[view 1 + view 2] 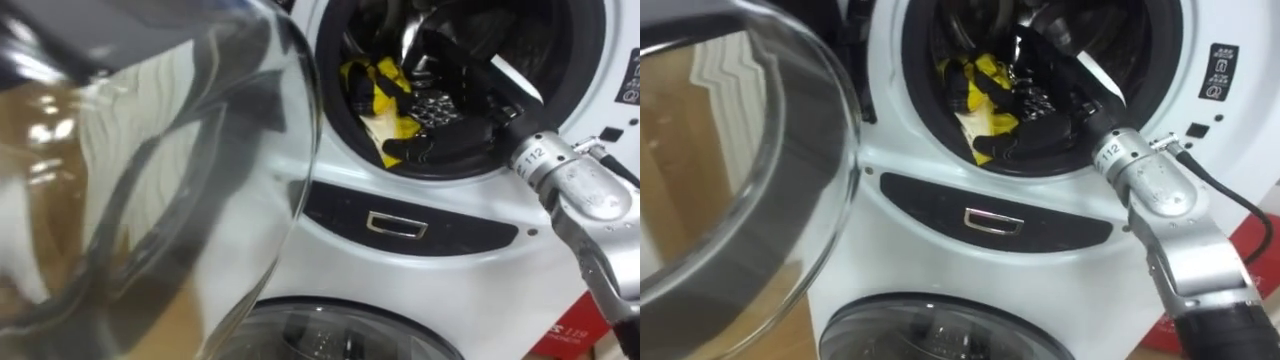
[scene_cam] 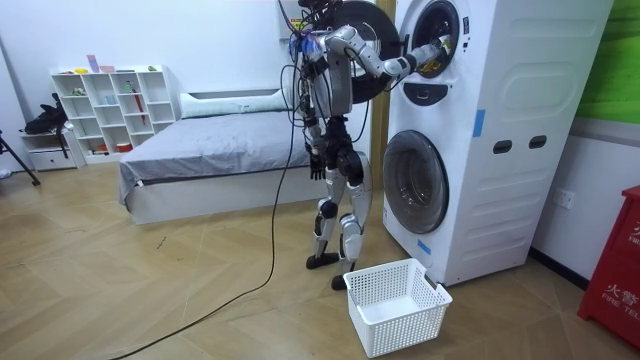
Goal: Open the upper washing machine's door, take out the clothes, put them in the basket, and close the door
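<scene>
Clothes lay in the upper drum, a crumpled yellow-and-black cloth bunched at the lower front of the dark opening, just behind the rubber rim. My right hand was inside that drum, its black shell low against the cloth, with the metal forearm coming in over the lip from the right. Dark on dark, I could not tell whether my fingers were spread, pressed together or pinching the cloth. My left hand hung by my hip in the room view, too small there to read its fingers.

I stood close before the tall white washing machine, a stack of two smooth, glossy front-loaders. Its round glass door was swung open to my left, thick, curved and clear, with pale reflections across it. Under the upper drum ran a dark oval panel with a small chrome handle, and below that the curved rim of the lower round door.

On the floor of light wooden boards, a white plastic lattice basket sat at the foot of the machine, near my feet. Behind me stood a low bed with a grey cover and a white cubby shelf against the pale wall.
</scene>
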Robot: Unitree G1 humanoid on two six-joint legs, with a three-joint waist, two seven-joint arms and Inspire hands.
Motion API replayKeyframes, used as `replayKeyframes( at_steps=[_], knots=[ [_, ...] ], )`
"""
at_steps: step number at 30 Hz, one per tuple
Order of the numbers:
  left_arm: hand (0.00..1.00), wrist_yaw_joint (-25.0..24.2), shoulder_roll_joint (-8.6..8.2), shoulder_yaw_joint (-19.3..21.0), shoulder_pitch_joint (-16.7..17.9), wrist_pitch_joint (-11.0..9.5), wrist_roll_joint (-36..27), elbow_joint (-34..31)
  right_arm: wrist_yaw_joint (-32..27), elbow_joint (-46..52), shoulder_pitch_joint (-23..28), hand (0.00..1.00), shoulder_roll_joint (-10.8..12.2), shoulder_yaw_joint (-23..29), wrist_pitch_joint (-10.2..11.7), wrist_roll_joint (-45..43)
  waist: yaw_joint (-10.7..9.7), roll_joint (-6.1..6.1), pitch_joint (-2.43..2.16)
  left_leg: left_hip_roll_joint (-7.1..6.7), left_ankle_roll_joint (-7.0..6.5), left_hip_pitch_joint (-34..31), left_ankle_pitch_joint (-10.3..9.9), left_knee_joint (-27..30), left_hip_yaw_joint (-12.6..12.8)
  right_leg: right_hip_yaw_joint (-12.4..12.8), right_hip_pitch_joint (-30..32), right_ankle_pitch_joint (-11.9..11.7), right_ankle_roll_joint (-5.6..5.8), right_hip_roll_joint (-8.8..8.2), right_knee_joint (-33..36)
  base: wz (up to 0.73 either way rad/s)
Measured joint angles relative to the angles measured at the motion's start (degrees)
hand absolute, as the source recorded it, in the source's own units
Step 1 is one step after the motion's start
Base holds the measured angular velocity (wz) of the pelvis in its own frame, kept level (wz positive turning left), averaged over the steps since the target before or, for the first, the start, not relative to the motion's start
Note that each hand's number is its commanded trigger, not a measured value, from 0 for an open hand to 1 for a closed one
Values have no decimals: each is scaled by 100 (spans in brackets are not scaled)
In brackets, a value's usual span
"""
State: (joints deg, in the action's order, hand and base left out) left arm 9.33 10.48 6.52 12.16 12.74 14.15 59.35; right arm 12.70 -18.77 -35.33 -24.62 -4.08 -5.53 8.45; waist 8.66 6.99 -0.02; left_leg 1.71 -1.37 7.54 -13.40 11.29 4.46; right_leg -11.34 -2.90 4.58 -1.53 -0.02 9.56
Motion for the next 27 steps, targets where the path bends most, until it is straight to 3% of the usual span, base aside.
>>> replayKeyframes(
  at_steps=[7,19,24,25,26,27],
  knots=[
    [0,-92,35,8,20,101,-2,-28,1,-535,-350,0,-1,-131,-68,-194,42,-1,0,-25,-23,-4,15,11,-3,0,0,-2,-4,-22,2,0],
    [0,-126,49,-19,-105,111,3,-29,-157,-794,-538,0,-1,-140,-105,-290,92,3,-4,-52,-23,-35,17,8,-85,-148,5,21,-2,-51,11,3],
    [0,-120,54,-218,-110,225,-1,-29,-279,-1293,-764,0,-1,-155,-221,-458,138,64,-43,-55,-25,-40,19,-13,-149,-180,2,33,4,-32,4,6],
    [0,-121,51,-218,-108,230,-1,-29,-281,-1364,-810,1,-1,-166,-225,-458,159,69,-41,-52,-25,-40,19,-22,-151,-181,4,34,5,-29,2,0],
    [0,-122,50,-218,-109,235,0,-29,-293,-1473,-891,11,-1,-186,-268,-458,179,78,-43,-45,-22,-36,20,-44,-152,-181,7,34,5,-20,-5,0],
    [0,-122,53,-217,-109,240,-9,-29,-330,-1525,-933,13,-1,-215,-289,-455,172,81,-45,-36,-17,-35,17,-53,-157,-194,5,34,5,-13,-9,0]
  ],
)
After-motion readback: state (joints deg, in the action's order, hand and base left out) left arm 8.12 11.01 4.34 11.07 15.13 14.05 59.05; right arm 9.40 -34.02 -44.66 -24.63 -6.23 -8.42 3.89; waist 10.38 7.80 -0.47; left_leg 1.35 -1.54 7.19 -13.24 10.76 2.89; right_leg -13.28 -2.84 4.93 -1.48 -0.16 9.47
